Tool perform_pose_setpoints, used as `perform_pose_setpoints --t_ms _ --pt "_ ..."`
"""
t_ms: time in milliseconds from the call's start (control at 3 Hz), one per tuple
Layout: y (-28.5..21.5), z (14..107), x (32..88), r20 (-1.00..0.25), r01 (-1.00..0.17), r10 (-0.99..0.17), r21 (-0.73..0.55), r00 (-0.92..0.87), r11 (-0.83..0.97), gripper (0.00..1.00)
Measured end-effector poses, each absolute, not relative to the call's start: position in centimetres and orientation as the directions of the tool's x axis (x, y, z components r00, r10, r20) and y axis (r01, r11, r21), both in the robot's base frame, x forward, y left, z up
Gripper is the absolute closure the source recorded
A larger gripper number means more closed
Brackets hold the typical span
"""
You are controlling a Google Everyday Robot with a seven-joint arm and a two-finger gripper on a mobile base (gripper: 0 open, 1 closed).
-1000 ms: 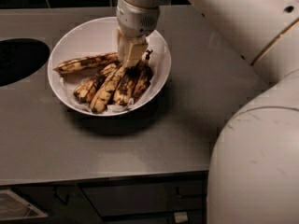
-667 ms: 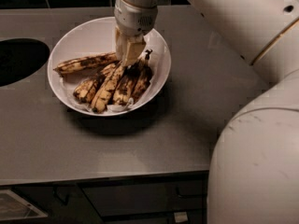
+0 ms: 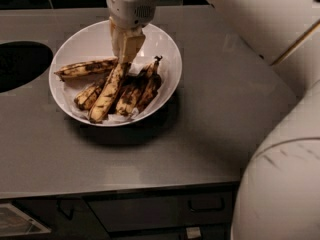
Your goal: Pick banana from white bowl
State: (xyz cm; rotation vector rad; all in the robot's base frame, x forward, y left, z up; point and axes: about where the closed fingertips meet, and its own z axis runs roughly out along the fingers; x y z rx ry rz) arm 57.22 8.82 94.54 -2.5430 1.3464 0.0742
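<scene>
Grey matte countertop (image 3: 200, 134) carries the glossy white bowl (image 3: 167, 51), where the gripper (image 3: 125, 53) pinches the dark stem end of the long, blotched banana (image 3: 107, 95) slanting among shorter blackened bananas (image 3: 136, 91).

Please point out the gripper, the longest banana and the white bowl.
gripper (image 3: 123, 55): camera view, at its tip, above the banana's upper end.
banana (image 3: 108, 92): camera view, middle of its length.
white bowl (image 3: 81, 44): camera view, bare inner wall, upper left.

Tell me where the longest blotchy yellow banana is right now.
In the camera view, the long black-blotched yellow banana sits in the wide white bowl at upper left, beside darker bananas, its stem end at the claw.
</scene>
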Motion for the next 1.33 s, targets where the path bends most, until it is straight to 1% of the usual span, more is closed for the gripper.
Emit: perform_pose_setpoints --t_ms 1333 --pt "11.8 103.4 51.3 -0.047 -0.762 -0.800 -0.344 0.598 -0.549 1.00"
